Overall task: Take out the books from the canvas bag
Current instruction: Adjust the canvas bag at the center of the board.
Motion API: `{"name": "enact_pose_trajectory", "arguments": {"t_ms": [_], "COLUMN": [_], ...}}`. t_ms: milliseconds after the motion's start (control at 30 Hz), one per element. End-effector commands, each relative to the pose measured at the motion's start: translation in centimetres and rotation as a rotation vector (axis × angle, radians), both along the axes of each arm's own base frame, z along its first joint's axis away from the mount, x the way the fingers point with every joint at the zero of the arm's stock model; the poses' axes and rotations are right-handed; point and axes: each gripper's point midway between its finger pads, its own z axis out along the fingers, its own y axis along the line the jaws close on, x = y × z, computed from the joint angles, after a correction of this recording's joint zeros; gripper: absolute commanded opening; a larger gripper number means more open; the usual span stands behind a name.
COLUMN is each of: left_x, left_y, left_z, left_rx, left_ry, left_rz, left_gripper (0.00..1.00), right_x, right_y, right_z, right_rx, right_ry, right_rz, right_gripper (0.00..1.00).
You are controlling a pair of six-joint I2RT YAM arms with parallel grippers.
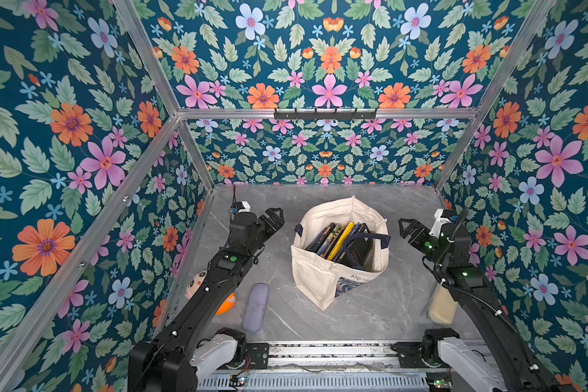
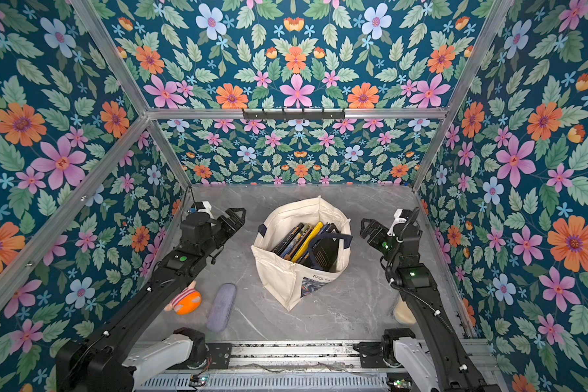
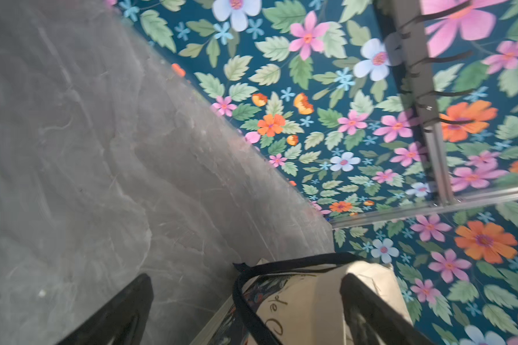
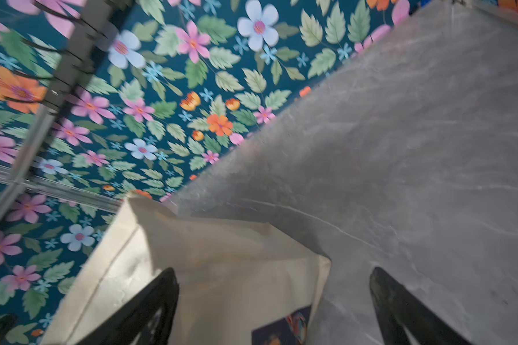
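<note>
So, starting at the left edge of the grey marble table (image 1: 370, 305): one soft toy (image 1: 196, 283) with an orange part lies half hidden under the left arm. Just beside it is one grey-lilac pouch (image 1: 256, 307), with its long axis running front to back.

The left gripper (image 1: 276, 217) hangs near the bag's left side, apart from it, jaws spread wide and holding nothing. The left wrist view shows both fingers (image 3: 126, 310) well separated.

One canvas bag (image 1: 314, 271) stands upright in the middle of the table, mouth open upward. It is cream cloth with two navy handles, one at the left rim and one fallen across the contents. A dark printed picture with text is on the side facing the arm bases.

All the books (image 1: 333, 239) are inside it, standing on edge and leaning. Their top edges run diagonally from front-left to back-right. Most are dark navy with yellow marks, one is bright yellow, and a black cover faces up at the right. At least five can be told apart, but the exact count is unclear.

The right gripper (image 1: 404, 230) hovers near the bag's right side, also gaping wide and empty. One cream object (image 1: 442, 305) lies partly under the right arm.
</note>
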Motion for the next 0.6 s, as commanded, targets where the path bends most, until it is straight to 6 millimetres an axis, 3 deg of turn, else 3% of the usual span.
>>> {"name": "enact_pose_trajectory", "arguments": {"t_ms": [0,233,567], "left_x": [-2.0,-5.1,-8.3], "left_y": [0.5,-4.0,-8.4], "left_z": [-2.0,1.2,0.0], "left_rx": [0.047,0.084,0.076], "left_ry": [0.14,0.147,0.218], "left_rz": [0.108,0.087,0.002], "left_gripper": [1.0,1.0,0.99], "right_x": [-0.7,-0.6,-0.2], "right_y": [-0.2,-0.3,0.2], "right_z": [-1.7,-2.0,-2.2], "right_rx": [-0.047,-0.072,-0.09], "right_ry": [0.095,0.116,0.141], "right_rz": [0.009,0.015,0.036], "right_gripper": [0.99,0.99,0.99]}}
